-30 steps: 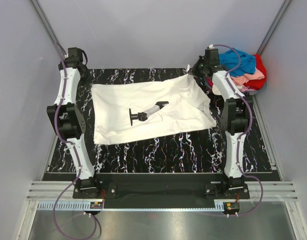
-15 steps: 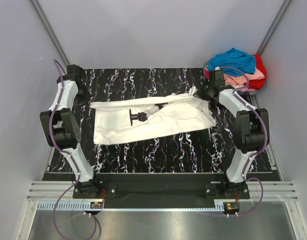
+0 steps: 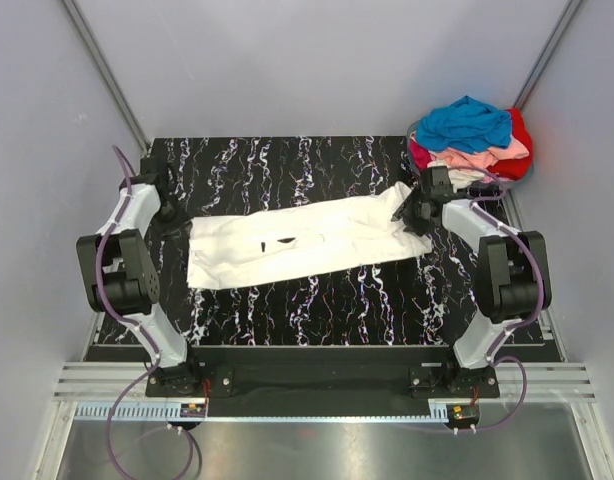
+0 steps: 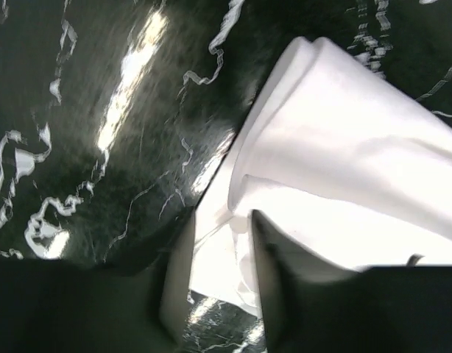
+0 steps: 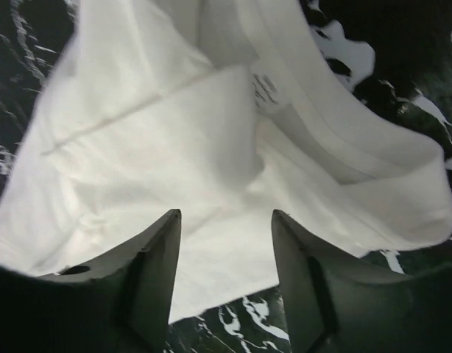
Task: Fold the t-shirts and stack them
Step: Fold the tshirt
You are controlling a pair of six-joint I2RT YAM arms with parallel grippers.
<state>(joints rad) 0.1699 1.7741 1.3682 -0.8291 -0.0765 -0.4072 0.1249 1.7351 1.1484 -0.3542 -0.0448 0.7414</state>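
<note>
White t-shirt (image 3: 337,235) lies across the middle of the table (image 3: 317,300) as a long, slightly slanted band, folded lengthwise. The other t-shirts sit in a heap (image 3: 477,140) on the table's far right corner.

The left gripper (image 4: 220,217) hangs low over the table's left side, above that end of the band. Its jaws are parted, with cloth showing through the gap and nothing pinched. The right gripper (image 5: 224,215) is over the table's right side, jaws spread wider above the other end, also gripping nothing.

Risks, as I judge them:
- The right end is puffy, with loose layers and the collar label showing. A finger snagging one layer on the way up would pull the fold open.
- A pinch for the crosswise fold that takes only the top layer would peel the band apart rather than carry it.
- The slant could give a crooked packet that stacks badly.
- The heap sits close to the right arm, so a wide swing could knock shirts off the table.

Count: one white shirt laid out and one heap showing blue, pink, red and cream cloth. How many garments are in it I cannot tell. Two grippers, one table.
</note>
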